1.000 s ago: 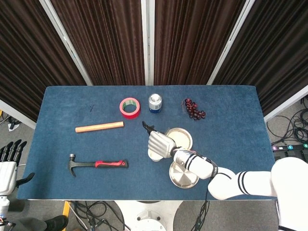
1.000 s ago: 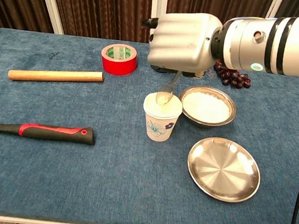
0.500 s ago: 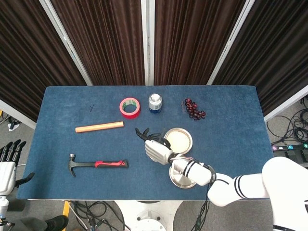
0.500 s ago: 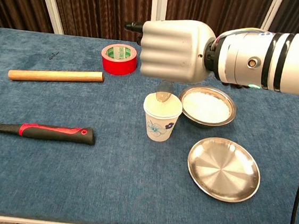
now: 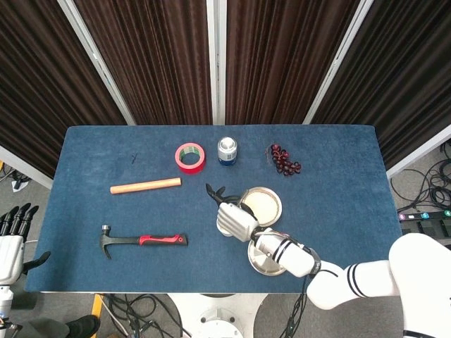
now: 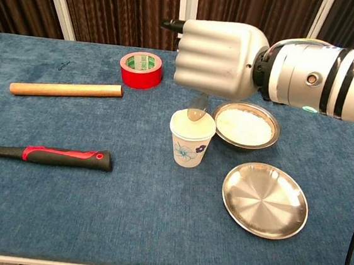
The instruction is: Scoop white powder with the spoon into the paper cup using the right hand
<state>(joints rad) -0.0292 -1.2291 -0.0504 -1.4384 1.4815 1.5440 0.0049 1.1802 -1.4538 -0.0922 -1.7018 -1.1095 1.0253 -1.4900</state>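
Note:
A white paper cup with a blue flower print stands at the table's middle, hidden under my hand in the head view. My right hand hovers above it and grips a metal spoon, whose bowl hangs just over the cup's mouth. A black finger sticks out past the hand. Just right of the cup sits a steel bowl of white powder. My left hand hangs open off the table's left edge, holding nothing.
An empty steel plate lies right of the cup toward the front. A hammer, a wooden stick, red tape, a can and dark grapes lie around the blue table.
My right hand has shifted slightly right and back over the cup, and the spoon's bowl, earlier dipped inside the cup's mouth, now hangs at its far rim.

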